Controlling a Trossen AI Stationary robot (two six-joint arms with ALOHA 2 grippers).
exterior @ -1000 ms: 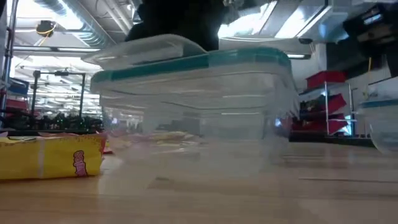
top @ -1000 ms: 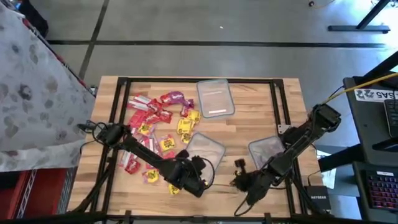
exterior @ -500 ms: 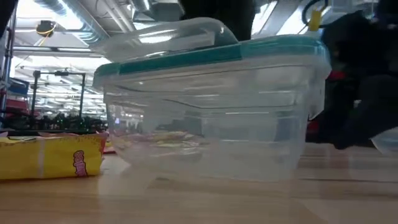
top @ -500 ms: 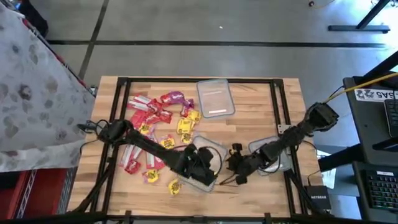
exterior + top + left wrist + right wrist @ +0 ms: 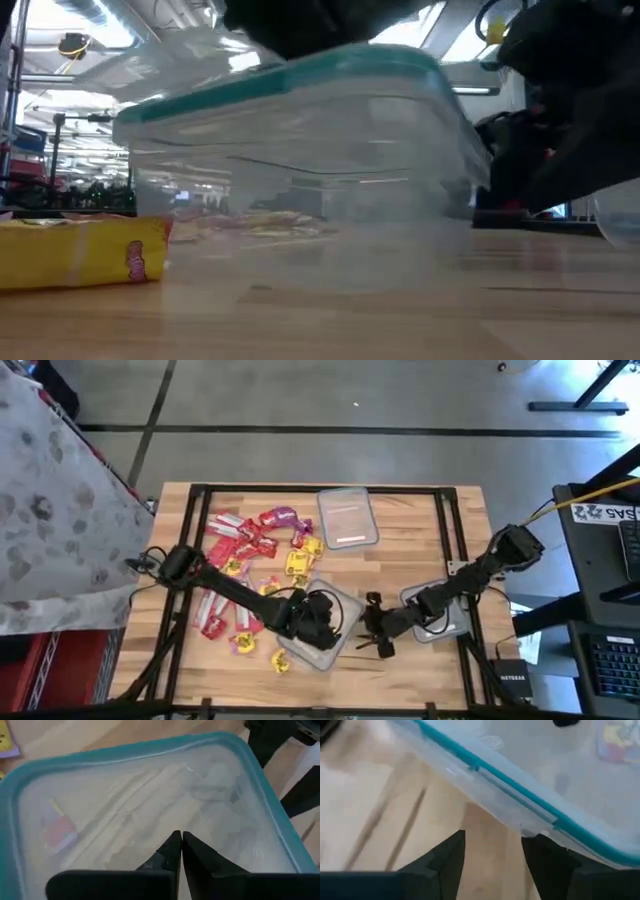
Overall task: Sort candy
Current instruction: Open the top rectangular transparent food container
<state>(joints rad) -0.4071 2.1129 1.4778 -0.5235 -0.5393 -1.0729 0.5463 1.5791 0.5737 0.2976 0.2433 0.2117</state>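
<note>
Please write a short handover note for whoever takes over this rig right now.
Left gripper: fingers shut, tips pressed on the teal-rimmed lid of the near clear tub.
Right gripper: open, at that tub's right edge, the rim just ahead of the gap and not gripped.
Candy: almost all loose on the table's left half, red, yellow and purple mixed; one yellow packet lies in front of the tub.
A second tub stands at the table's far side, a third under the right arm.
Done: no sorting visible.
Left: open the near tub, then sort all the candy.
</note>
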